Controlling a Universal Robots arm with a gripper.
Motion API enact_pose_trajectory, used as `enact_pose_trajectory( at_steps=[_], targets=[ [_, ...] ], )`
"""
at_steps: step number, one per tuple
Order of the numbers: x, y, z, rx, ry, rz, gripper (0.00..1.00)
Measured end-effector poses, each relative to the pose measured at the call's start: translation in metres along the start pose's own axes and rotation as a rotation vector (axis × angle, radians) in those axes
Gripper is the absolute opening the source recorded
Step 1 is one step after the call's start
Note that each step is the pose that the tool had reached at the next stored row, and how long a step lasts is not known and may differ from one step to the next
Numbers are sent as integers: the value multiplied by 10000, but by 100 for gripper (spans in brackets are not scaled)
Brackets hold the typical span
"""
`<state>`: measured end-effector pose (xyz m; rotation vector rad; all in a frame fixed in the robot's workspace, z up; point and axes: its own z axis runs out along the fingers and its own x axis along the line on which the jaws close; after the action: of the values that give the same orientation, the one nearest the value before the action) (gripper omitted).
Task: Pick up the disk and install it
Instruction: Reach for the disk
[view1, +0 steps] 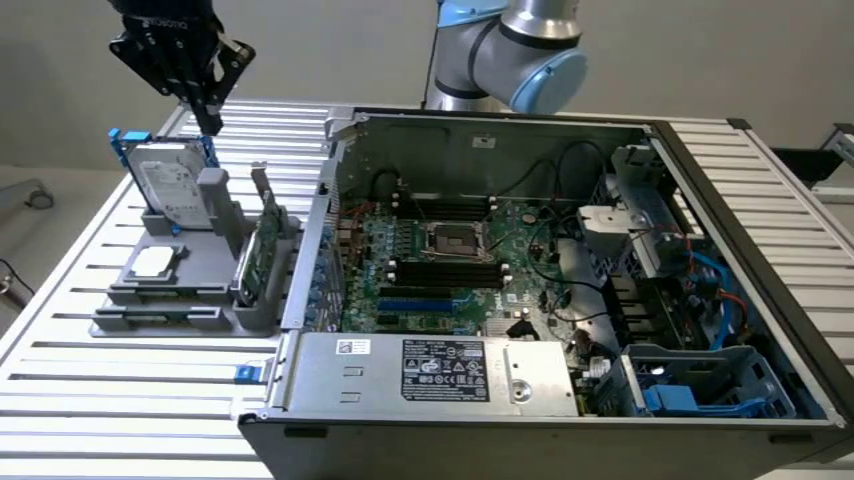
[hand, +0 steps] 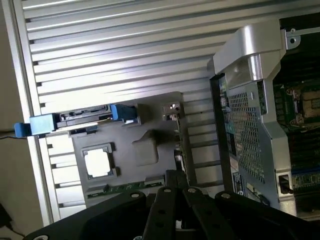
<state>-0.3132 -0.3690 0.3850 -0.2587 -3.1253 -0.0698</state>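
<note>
A ribbed aluminium desk (view1: 120, 400) carries a grey holder (view1: 174, 295) beside an open computer case (view1: 534, 250). The disk (view1: 174, 185) stands on edge in the holder, long axis upright. The gripper (view1: 210, 122) hovers above the holder, off to one side of the disk, clenched and empty.

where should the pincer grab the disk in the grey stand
Likely the exposed upper edge of the disk, coming from above and closing across its flat faces between the blue rails. It stands on edge in the grey stand, its lower part sunk in the slot.
</note>
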Motion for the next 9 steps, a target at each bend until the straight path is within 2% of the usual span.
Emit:
enact_pose_trajectory(
  at_steps=[6, 9],
  targets=[
    [271, 93, 15, 21, -3, -6, 11],
    [368, 129, 25, 26, -2, -37, 11]
  ],
)
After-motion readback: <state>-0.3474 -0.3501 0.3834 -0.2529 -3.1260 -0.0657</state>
